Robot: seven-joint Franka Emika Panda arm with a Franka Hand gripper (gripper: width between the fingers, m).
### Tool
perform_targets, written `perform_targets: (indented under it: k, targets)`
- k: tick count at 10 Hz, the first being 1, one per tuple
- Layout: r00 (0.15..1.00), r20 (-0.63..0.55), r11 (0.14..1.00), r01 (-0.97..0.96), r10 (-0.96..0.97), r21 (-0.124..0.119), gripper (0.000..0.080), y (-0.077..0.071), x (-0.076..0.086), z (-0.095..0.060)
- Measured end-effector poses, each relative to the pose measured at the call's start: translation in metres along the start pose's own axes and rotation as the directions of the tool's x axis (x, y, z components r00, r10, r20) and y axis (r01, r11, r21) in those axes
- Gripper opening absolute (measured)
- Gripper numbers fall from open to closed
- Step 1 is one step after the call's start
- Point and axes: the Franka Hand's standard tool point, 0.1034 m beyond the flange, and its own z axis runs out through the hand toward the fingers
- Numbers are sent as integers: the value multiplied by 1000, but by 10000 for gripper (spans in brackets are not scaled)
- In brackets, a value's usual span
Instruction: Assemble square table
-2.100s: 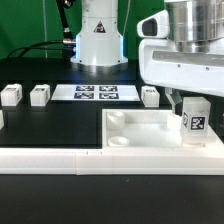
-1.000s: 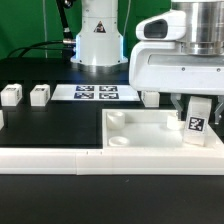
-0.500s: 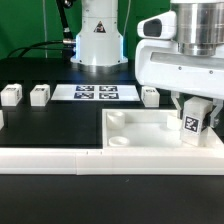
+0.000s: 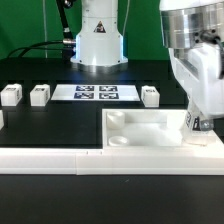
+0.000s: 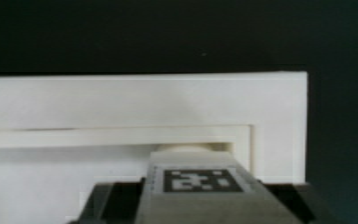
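The white square table top (image 4: 150, 122) lies on the black table, right of centre in the exterior view, with a round socket (image 4: 119, 140) at its near left corner. My gripper (image 4: 200, 118) is shut on a white tagged leg (image 4: 192, 124), held upright at the top's right end and low against its rim. In the wrist view the leg (image 5: 197, 182) sits between my dark fingers (image 5: 115, 198), over the top (image 5: 140, 105) and just beside a round socket (image 5: 190, 150). Three more legs (image 4: 11, 95) (image 4: 39, 95) (image 4: 150, 95) stand apart behind.
The marker board (image 4: 93, 93) lies at the back centre, in front of the robot base (image 4: 97, 40). A long white L-shaped rail (image 4: 60, 158) runs along the front and against the top's right side.
My wrist has turned about its axis and the hand's white body has swung away to the right. The held leg now sits lower at the top's right end.
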Motion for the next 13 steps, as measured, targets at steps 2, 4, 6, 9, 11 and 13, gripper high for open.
perform_targets:
  k: [2, 4, 6, 9, 11, 13]
  targets:
    - [999, 8, 999, -52, 52, 10, 290, 0, 0, 1]
    - [1000, 2, 999, 30, -30, 10, 290, -1, 0, -1]
    - [897, -38, 897, 441, -441, -14, 619, -4, -8, -7]
    - [784, -29, 784, 620, -621, -27, 646, -2, -8, -5]
    - [662, -24, 663, 748, -749, -33, 649, -2, -6, -5]
    - [398, -38, 400, 914, -917, -74, 649, -2, 4, -5]
